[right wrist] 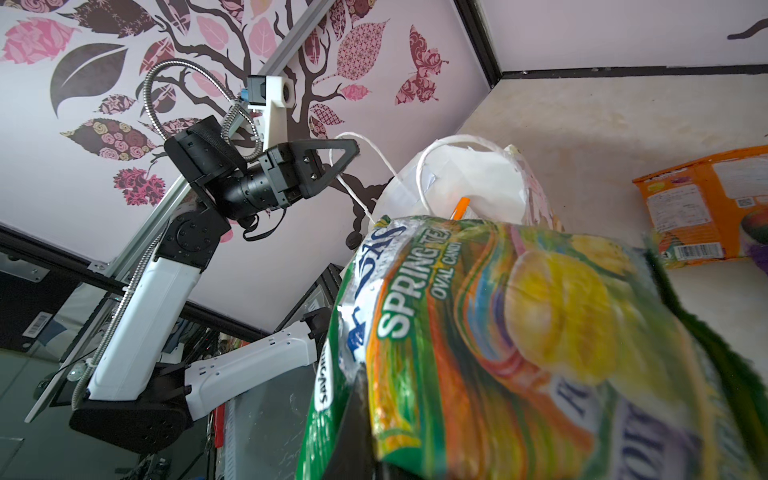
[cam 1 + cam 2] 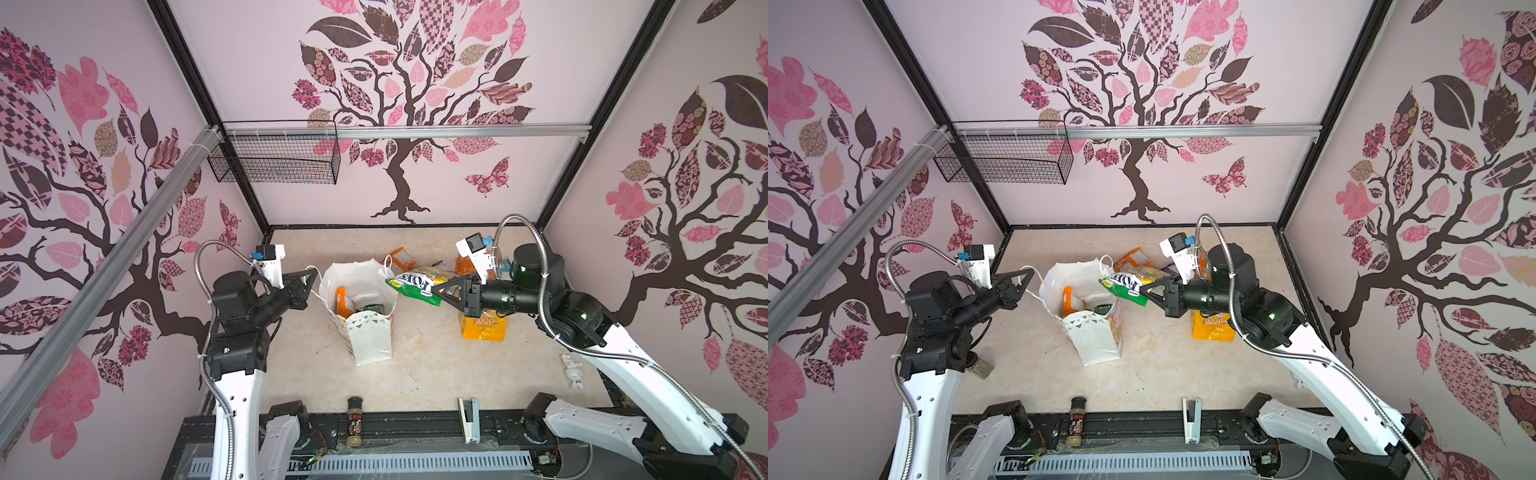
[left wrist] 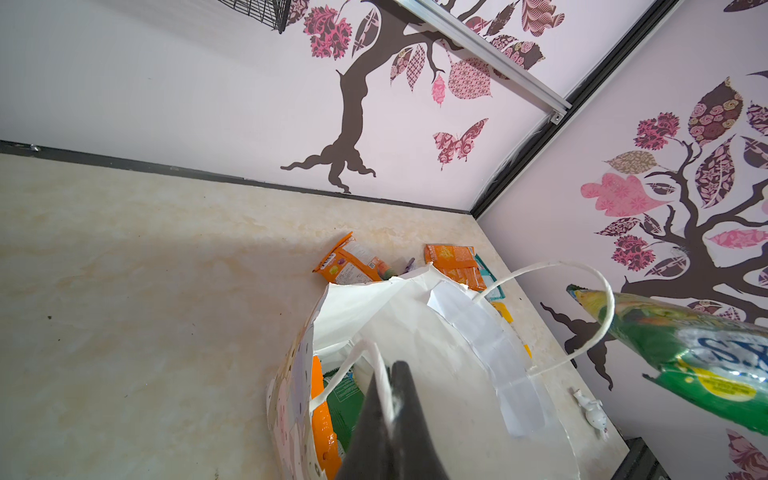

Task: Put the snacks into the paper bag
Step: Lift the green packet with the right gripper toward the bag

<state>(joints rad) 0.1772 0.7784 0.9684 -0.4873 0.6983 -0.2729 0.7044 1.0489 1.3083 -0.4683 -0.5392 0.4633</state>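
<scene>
The left gripper (image 2: 311, 273) has its fingers (image 3: 409, 419) closed together on a white cord handle (image 3: 379, 370) of the paper bag (image 2: 370, 343), and holds that cord out to the left of the bag's mouth. The right gripper (image 2: 441, 291) is clamped on one end of a green packet (image 2: 415, 286) lettered "FOX'S" and holds it in the air. The packet's free end reaches the right side of the bag's open top, beside the second handle (image 3: 598, 291). The bag stands near the middle of the table (image 2: 415, 374) with its mouth wide open. An orange packet (image 2: 341, 301) and a green one (image 2: 372, 308) lie inside it. Behind the bag an orange packet (image 2: 401, 257) lies on the table, with another orange one (image 3: 455, 259) and a teal one (image 3: 492, 286) further right. A yellow packet (image 2: 484, 328) lies under the right arm. At the front edge, well apart from the bag, lie a spice jar (image 2: 354, 422) and a white stapler (image 2: 468, 419).
</scene>
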